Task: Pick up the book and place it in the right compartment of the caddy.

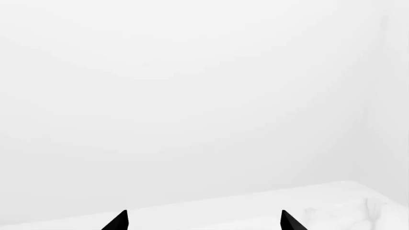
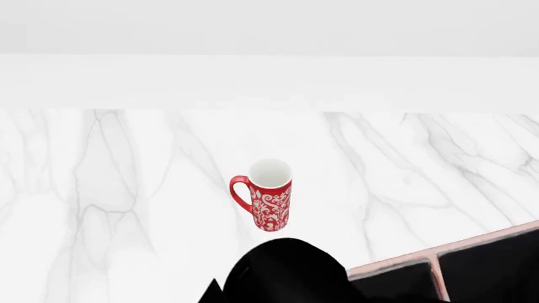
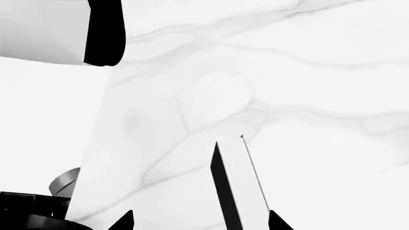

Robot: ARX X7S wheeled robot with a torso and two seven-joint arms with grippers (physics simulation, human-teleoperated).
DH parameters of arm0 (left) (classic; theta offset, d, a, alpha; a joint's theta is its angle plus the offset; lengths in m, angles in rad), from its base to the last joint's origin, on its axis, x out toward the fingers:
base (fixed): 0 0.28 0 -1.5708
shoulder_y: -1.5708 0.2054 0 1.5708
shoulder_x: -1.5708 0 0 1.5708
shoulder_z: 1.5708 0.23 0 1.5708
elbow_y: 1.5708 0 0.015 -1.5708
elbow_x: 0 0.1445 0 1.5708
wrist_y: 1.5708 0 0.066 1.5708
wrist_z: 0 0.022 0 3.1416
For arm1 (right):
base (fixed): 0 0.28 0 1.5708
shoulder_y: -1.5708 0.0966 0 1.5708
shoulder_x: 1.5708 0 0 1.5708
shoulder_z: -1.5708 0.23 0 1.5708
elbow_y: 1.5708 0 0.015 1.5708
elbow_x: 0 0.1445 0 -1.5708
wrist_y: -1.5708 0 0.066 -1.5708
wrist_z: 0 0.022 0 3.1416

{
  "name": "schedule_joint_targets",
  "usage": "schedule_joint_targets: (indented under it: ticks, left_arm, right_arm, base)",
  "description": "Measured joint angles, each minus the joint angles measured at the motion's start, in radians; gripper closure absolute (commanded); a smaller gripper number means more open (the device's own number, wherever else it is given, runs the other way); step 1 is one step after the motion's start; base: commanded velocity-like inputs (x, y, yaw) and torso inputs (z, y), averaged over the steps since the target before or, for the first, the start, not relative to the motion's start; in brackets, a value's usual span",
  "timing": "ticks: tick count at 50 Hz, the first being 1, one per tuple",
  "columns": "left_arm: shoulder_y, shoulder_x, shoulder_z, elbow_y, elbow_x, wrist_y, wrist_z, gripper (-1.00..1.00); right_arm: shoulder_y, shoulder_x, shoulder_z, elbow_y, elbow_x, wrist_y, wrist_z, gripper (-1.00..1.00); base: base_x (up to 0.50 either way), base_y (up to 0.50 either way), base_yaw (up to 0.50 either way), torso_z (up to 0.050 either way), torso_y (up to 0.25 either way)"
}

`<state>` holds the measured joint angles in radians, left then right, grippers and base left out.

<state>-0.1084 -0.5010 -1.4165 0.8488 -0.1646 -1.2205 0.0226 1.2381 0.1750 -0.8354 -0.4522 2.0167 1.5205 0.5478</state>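
**Closing on an off-centre book risks tipping it**

Looking along the right end effector, we see its fingers spread, with the book edge-on between them: black cover, white pages. It sits well nearer one fingertip than the other, with open marble surface showing in the wider gap. We cannot tell whether the near finger touches it.

The left end effector is likewise spread, with nothing between its tips.

From the head view, the caddy lies close by at the near right, and the red patterned mug stands beyond. A dark shape hides the right end effector there.

We judge the main hazard to be an uneven squeeze. One finger would reach the book first and could shove or topple it before the other arrives. A shallow pinch could also let the book swing or slip on the way to the caddy's right compartment.
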Motion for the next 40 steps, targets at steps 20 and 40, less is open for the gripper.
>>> schedule_joint_targets:
  ticks: [20, 40]
  left_arm:
    - [0.005, 0.008, 0.008, -0.002, 0.001, 0.009, -0.003, -1.00]
    - [0.014, 0.020, 0.017, -0.005, 0.003, 0.025, -0.003, -1.00]
  right_arm:
    - [0.010, 0.037, -0.018, 0.016, -0.189, 0.001, -0.162, -1.00]
    - [-0.018, 0.069, -0.065, 0.027, -0.417, -0.054, -0.347, -1.00]
  base:
    - [0.00, 0.00, 0.00, 0.000, 0.000]
    - [0.00, 0.00, 0.00, 0.000, 0.000]
